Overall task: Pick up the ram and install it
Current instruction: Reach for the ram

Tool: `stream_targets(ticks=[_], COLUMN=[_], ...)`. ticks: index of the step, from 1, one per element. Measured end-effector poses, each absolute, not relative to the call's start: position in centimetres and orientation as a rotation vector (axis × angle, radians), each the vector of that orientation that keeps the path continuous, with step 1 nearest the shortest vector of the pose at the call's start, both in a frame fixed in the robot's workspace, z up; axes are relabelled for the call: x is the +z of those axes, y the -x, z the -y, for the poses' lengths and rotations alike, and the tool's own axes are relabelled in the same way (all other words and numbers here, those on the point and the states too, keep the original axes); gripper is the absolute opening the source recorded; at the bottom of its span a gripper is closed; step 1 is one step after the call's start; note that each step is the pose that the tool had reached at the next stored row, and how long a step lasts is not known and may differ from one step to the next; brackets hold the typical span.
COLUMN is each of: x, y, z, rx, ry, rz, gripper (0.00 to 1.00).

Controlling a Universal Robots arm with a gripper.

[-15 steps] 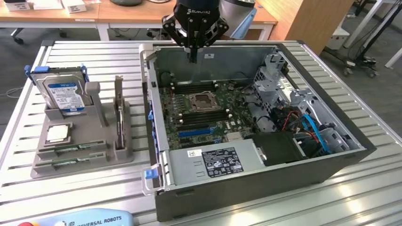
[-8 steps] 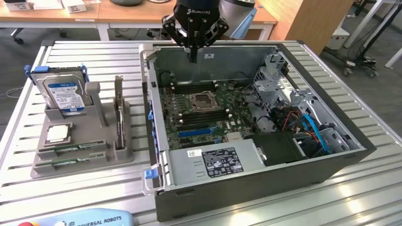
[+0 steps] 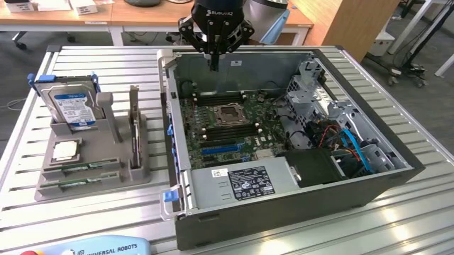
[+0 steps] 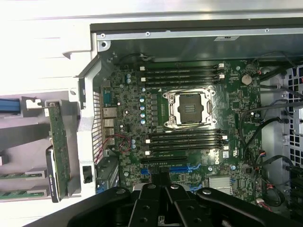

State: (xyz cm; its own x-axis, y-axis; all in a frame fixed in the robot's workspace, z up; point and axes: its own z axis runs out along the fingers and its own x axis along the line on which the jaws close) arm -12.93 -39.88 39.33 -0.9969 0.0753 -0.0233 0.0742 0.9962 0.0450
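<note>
The slatted metal counter [image 3: 106, 61] is carrying an open computer case [image 3: 284, 210], a grey parts stand [image 3: 106, 187] and a pendant [image 3: 103, 247].

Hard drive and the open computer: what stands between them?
In the exterior view, a circuit card stands on edge in the gray holder, between the hard drive and the computer case.

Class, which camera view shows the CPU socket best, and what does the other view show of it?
The wrist view: it looks straight down on the CPU socket, so its square frame and open middle are plain. The exterior view shows it whole too, but at a slant.
</note>
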Motion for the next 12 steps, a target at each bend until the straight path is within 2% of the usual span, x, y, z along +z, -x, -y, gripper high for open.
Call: stream_targets(ticks=[12], x=[39.33], y=[12.94], z=[39.88], rx=[0.069], ry=[-0.117], rz=[-3.114], gripper=[0.1])
